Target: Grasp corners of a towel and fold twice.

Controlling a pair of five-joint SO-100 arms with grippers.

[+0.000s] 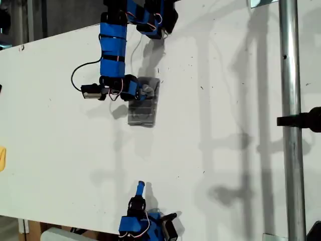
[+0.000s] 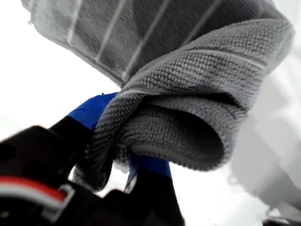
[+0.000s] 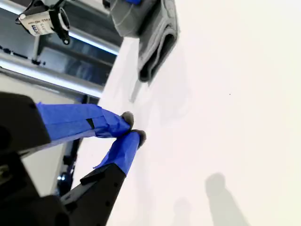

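Observation:
The towel (image 1: 144,108) is a small folded grey striped bundle lying on the white table (image 1: 225,75), in the upper middle of the exterior view. My first gripper (image 1: 146,91) reaches it from the exterior view's top and is shut on a bunched fold at the bundle's upper end. In the first wrist view that thick grey fold of the towel (image 2: 197,94) curls over the blue fingers (image 2: 89,110) of my first gripper (image 2: 124,155). Which corner is pinched is hidden. My second gripper (image 1: 141,187) (image 3: 132,128) sits shut and empty near the table's lower edge in the exterior view, far from the towel (image 3: 157,37).
A vertical metal pole (image 1: 291,120) with a black clamp (image 1: 301,120) stands at the exterior view's right. A yellow object (image 1: 2,158) shows at that view's left edge. A black cable (image 1: 80,70) loops beside the first arm. Bare white table lies between the two grippers.

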